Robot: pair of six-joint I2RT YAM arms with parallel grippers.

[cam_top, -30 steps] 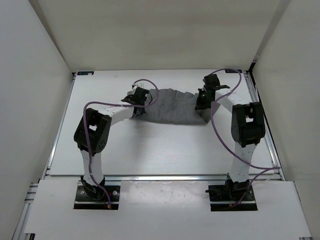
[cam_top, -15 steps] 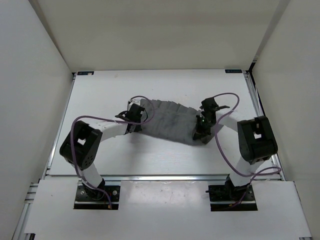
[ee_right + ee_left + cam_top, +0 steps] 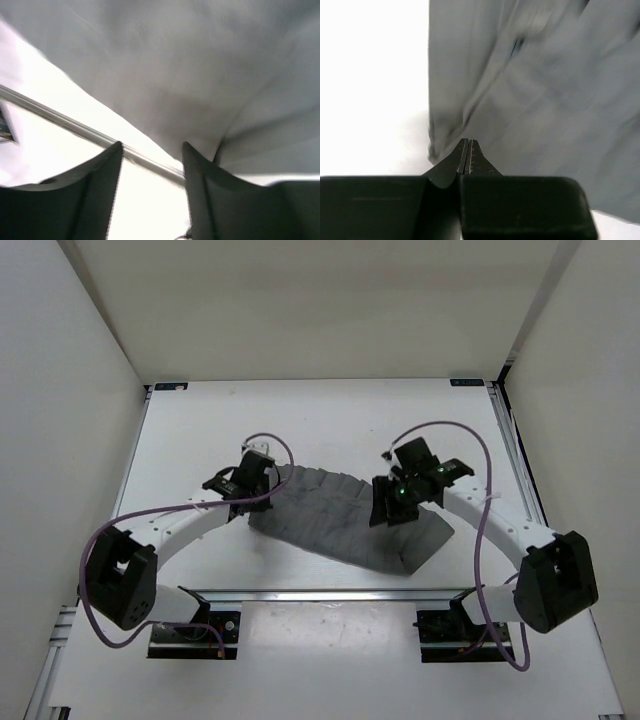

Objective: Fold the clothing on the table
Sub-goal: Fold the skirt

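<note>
Stretching sideways along the near edge of the bench [image 3: 200, 430], the grey skirt [image 3: 340, 525] had the left tool [image 3: 465, 150] pinched shut on its end toward the bench's left side, while the right tool [image 3: 151, 146] hung parted and empty over the end toward the bench's right.

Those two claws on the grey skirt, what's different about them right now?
The left gripper is pinched shut on the skirt's left edge; the right gripper stands open, nothing between its fingers. The left gripper sits at the cloth's edge, the right gripper above its right part. Both are black two-fingered claws.
</note>
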